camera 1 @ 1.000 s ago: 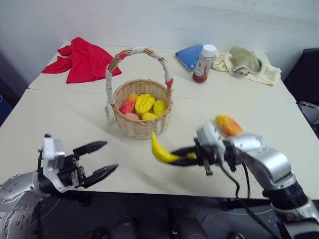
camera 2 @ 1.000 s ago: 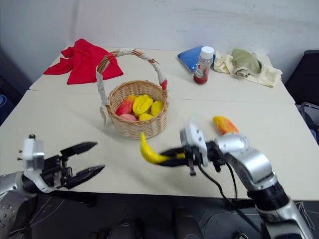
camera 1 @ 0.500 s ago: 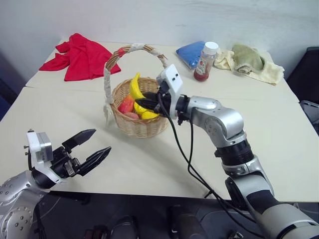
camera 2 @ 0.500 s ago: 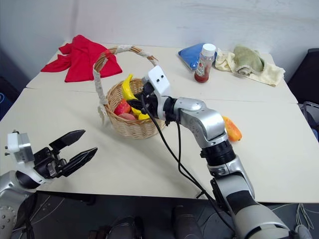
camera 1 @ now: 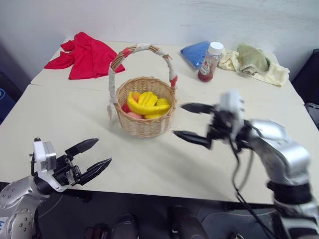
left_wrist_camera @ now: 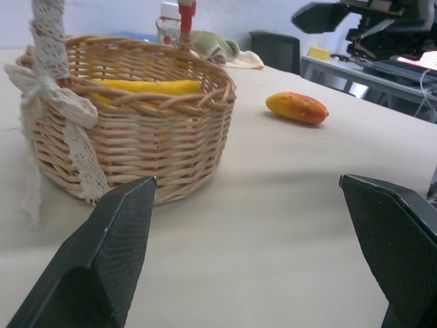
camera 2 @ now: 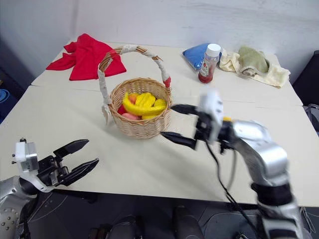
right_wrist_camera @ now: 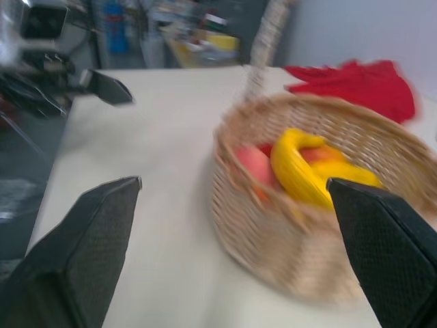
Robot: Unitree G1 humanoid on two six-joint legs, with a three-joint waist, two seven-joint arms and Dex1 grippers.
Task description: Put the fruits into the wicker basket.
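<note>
— Looking at the basket (camera 1: 145, 113) first: we see the banana (camera 1: 145, 107) lying across the top of the other fruits inside it, with yellow and red pieces under it. So what do we still have outside?

— One piece, we think: the mango (left_wrist_camera: 297, 108). The left wrist view shows it on the bare bench (camera 1: 75, 119), off to the side of the basket and well apart from it. From the head views it sits behind our right arm, with just a sliver of orange-yellow peeking out at the wrist.

— Which way does it lie?

— In the left wrist view its long axis runs roughly crosswise. We cannot tell how that lines up with the right end effector's fingers.

— And our end effectors?

— Our right end effector (camera 1: 194, 122) hangs just beside the basket on its right side, fingers spread wide, holding nothing, pointing toward the basket. Our left end effector (camera 1: 92, 158) is near the front edge of the bench, on the basket's left, also open and empty.

— So which arm do we use?

— The right, in our judgement. The mango is on the right side of the basket, much nearer that arm, while the left would have to reach past the basket. We would have to swing the right end effector away from the basket toward the mango.

— Anything else on the bench?

— A red cloth (camera 1: 84, 55), a bottle (camera 1: 210, 61), a blue pouch (camera 1: 195, 51) and a pale towel (camera 1: 254, 63) along the far side, none of them in our way.
</note>
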